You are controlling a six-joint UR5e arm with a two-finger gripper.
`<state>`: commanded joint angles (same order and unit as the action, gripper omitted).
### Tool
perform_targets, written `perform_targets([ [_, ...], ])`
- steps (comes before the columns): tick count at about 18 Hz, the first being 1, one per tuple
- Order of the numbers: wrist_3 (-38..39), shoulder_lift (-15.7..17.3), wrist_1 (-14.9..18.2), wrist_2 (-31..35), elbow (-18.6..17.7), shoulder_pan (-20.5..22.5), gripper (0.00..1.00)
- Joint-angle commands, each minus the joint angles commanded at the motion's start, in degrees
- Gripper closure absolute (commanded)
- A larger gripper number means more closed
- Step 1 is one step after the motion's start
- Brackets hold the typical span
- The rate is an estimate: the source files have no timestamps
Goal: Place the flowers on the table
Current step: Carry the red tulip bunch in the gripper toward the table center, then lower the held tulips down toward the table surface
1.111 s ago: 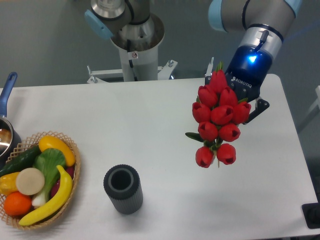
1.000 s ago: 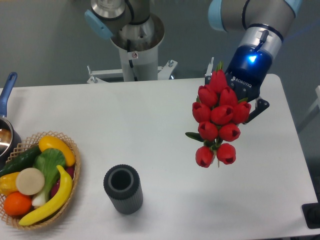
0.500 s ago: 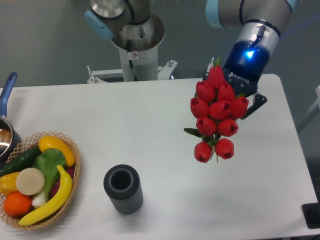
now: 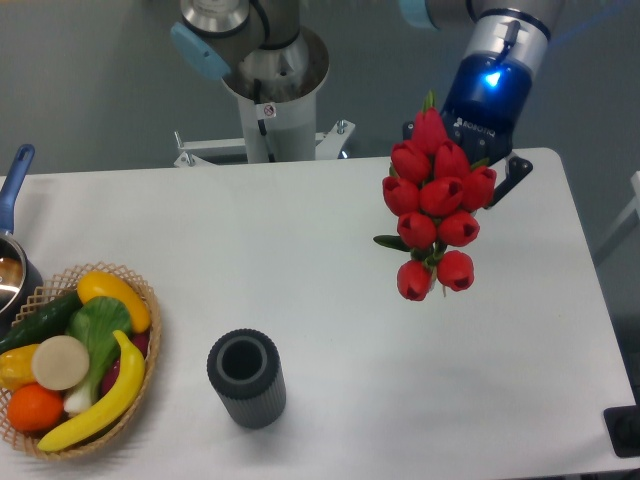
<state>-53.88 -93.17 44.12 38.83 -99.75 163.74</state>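
Note:
The flowers [image 4: 437, 213], a bunch of red tulips with green leaves, hang in the air over the right part of the white table [image 4: 330, 330]. The blooms face the camera and hide the stems. My gripper [image 4: 470, 165] sits right behind the bunch, its fingers mostly hidden by the blooms; it is shut on the bunch and holds it clear of the tabletop. The blue wrist with its lit ring shows above the flowers.
A dark ribbed cylinder vase [image 4: 246, 378] stands upright at the front centre. A wicker basket [image 4: 140, 385] of fruit and vegetables sits at the front left, with a pot [image 4: 10, 270] behind it. A second robot base [image 4: 270, 70] stands behind the table.
The gripper and the flowers have moved slightly back. Nothing else has moved.

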Motion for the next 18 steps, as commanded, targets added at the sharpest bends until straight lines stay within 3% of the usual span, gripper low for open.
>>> perform_targets([
  [4, -0.26, 1.67, 0.26, 6.58, -1.76, -0.78, 0.61],
  [9, -0.35, 2.73, 1.75, 19.33, -3.17, -5.53, 0.61],
  [15, -3.42, 2.29, 2.55, 24.79, -5.01, -6.33, 0.61],
  [18, -6.67, 2.2, 3.77, 30.49, -6.51, -6.42, 0.61],
])
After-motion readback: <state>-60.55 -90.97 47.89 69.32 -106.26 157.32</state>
